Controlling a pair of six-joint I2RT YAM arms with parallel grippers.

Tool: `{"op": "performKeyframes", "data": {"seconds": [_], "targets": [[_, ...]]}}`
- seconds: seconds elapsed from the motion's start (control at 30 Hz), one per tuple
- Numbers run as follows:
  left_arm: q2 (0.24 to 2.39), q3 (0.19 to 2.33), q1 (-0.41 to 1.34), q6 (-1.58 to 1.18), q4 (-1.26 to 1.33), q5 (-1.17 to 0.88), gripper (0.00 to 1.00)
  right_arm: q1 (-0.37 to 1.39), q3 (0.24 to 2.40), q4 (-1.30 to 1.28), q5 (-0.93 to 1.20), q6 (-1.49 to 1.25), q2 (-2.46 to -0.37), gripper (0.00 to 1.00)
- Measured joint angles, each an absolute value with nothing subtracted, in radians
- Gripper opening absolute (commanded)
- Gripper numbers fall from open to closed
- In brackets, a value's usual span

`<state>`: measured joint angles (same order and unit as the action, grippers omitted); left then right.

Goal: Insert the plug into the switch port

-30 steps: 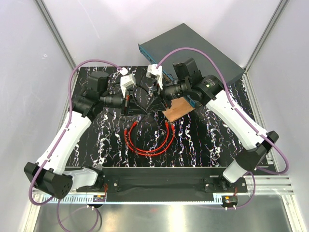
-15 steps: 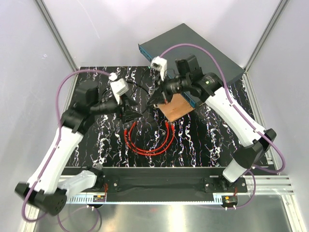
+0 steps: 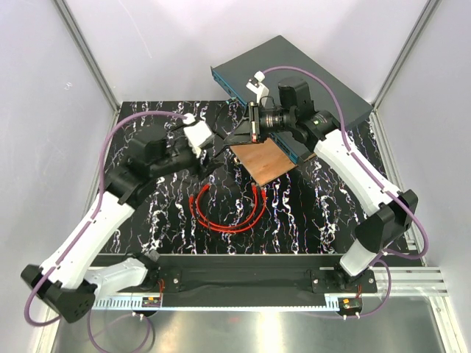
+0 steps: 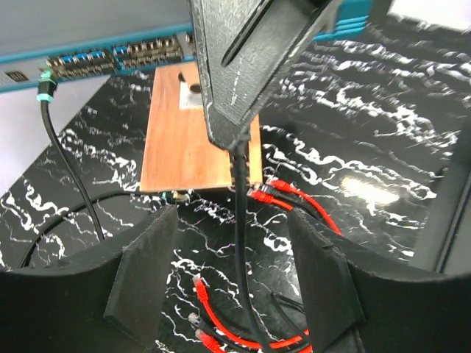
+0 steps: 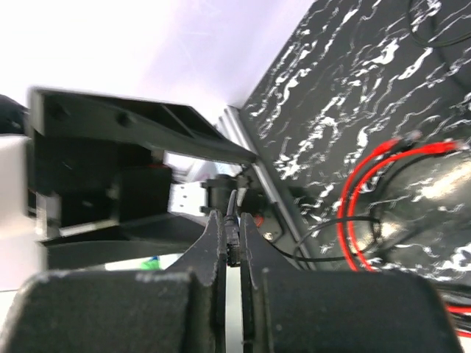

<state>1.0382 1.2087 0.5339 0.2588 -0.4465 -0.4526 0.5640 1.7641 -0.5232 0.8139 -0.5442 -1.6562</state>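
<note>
Red cable (image 3: pixel 228 224) lies in loose loops on the black marbled worktop (image 3: pixel 324 198), nearest the arm bases, with its ends turned up toward the far side. A plug (image 4: pixel 199 283) at one of those ends rests flat on the worktop with nothing touching it. Several red ends look alike.

Above these ends hangs the left gripper (image 4: pixel 232 220), its jaws wide apart and empty. A thin black cable (image 4: pixel 239 243) drops between its fingers in the wrist view. Whether it touches them cannot be told.

That black cable runs up into the right gripper (image 5: pixel 232 219), which is closed tight on it and holds it above the worktop near the wooden board (image 4: pixel 191 147).

Beyond the board sits the switch (image 3: pixel 294 70). Its teal face shows a row of sockets, any free one of which could serve as the switch port (image 4: pixel 147 53). A teal-booted lead (image 4: pixel 45 84) occupies one at the left end.

Assessment: the task is at the hand-over step, and the right gripper already holds the black cable.

The next move appears to call for three things:
- The black cable must stay between the left gripper's fingers.
- The left gripper should close on the black cable that the right gripper holds up.
- The connector must be squared to a free socket before being pushed in.
</note>
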Motion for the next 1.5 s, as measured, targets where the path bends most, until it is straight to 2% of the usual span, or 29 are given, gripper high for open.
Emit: {"op": "performKeyframes", "data": {"seconds": [0.2,0.53,0.63,0.67,0.7,0.77,0.8,0.9,1.13,1.5], "targets": [[1.095,1.225,0.566,0.299,-0.435,-0.381,0.48,0.564,1.732,-0.47,0.833,-0.637,-1.656,0.0],[1.096,1.237,0.584,0.324,-0.417,-0.379,0.19,0.562,1.707,-0.407,0.856,-0.712,-1.656,0.0],[1.096,1.238,0.585,0.324,-0.416,-0.384,0.01,0.559,1.7,-0.387,0.859,-0.731,-1.656,0.0],[1.096,1.241,0.585,0.321,-0.419,-0.385,0.0,0.558,1.699,-0.384,0.86,-0.736,-1.656,0.0],[1.097,1.243,0.585,0.319,-0.422,-0.388,0.0,0.556,1.696,-0.379,0.863,-0.741,-1.656,0.09],[1.104,1.254,0.585,0.315,-0.433,-0.396,0.0,0.548,1.692,-0.372,0.877,-0.75,-1.656,0.35],[1.11,1.262,0.585,0.314,-0.439,-0.4,0.0,0.542,1.69,-0.37,0.889,-0.758,-1.656,0.56],[1.134,1.292,0.585,0.31,-0.478,-0.417,0.0,0.503,1.689,-0.378,0.904,-0.746,-1.654,0.74],[1.187,1.333,0.586,0.266,-0.566,-0.421,0.0,0.338,1.689,-0.503,0.853,-0.622,-1.56,0.86],[1.353,1.455,0.658,0.131,-0.641,-0.35,0.0,-0.009,1.538,-0.691,0.754,-0.548,-1.139,0.96]]}}
